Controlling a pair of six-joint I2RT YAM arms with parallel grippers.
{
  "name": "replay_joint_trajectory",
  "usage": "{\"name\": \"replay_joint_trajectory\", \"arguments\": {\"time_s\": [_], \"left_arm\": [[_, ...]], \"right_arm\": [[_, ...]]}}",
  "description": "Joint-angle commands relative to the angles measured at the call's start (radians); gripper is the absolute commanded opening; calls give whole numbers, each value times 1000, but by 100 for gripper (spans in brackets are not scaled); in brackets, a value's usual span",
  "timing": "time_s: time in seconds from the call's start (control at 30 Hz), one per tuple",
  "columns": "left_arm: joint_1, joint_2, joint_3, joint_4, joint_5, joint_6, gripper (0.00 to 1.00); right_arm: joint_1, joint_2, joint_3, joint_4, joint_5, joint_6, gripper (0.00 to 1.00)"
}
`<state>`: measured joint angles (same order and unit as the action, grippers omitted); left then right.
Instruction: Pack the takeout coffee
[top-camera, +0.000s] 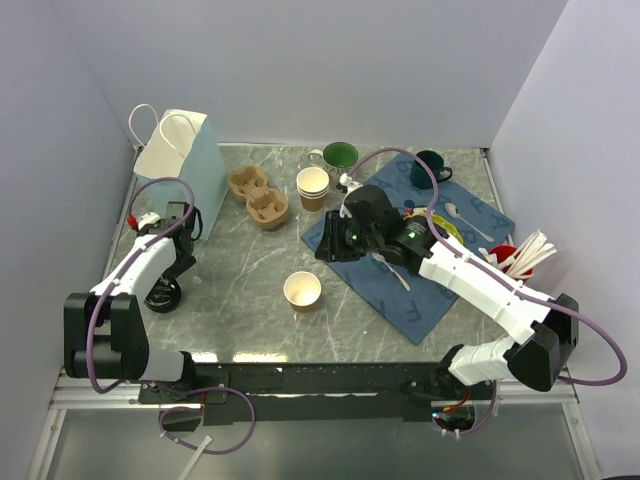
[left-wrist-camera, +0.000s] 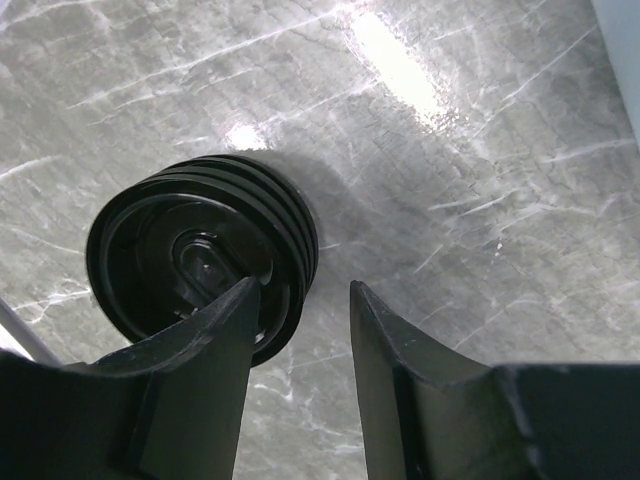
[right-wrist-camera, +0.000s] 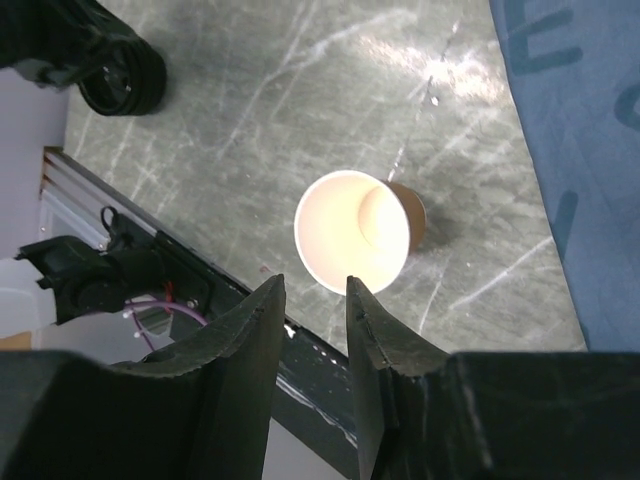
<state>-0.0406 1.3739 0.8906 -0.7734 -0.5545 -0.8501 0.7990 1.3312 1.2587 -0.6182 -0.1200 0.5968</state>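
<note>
I am watching the left claw (left-wrist-camera: 300, 295) hanging low over the grey marble counter (top-camera: 240, 310) near its left edge, with its fingers partly open. One fingertip is sitting in front of the rim of the stack of round black plastic lids (left-wrist-camera: 190, 250) and the other is sitting over bare stone just beside it. Nothing is being gripped, and I cannot tell whether that fingertip is touching the stack.

The right claw (right-wrist-camera: 312, 292) is hovering above the middle of the counter, its fingers parted by a narrow gap and pinching nothing. Below it the small brown kraft paper cup (right-wrist-camera: 350, 240), white inside, is standing upright and lidless, between the middle and the near edge, near the blue cloth (top-camera: 415, 305). It is sitting well apart from the lids. A light blue paper bag with handles (top-camera: 185, 165) is standing at the far left corner.
</note>
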Motion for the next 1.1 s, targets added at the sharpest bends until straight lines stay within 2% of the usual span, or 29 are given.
{"name": "replay_joint_trajectory", "arguments": {"time_s": [0.0, 0.13, 0.63, 0.8, 0.97, 1.07], "left_arm": [[5, 30, 10, 17, -13, 11, 46], [5, 37, 8, 20, -21, 13, 44], [5, 67, 39, -16, -59, 17, 13], [5, 33, 88, -73, -74, 16, 10], [5, -6, 122, -96, -79, 25, 1], [5, -18, 174, -147, -52, 26, 1]], "right_arm": [[0, 19, 85, -5, 5, -22, 38], [-1, 25, 100, -5, 5, -26, 38], [-3, 31, 123, -3, 6, -20, 38], [-3, 39, 133, -5, -3, -17, 38], [-4, 43, 143, -3, -12, -15, 38], [-4, 49, 151, 0, -36, -18, 38]]}}
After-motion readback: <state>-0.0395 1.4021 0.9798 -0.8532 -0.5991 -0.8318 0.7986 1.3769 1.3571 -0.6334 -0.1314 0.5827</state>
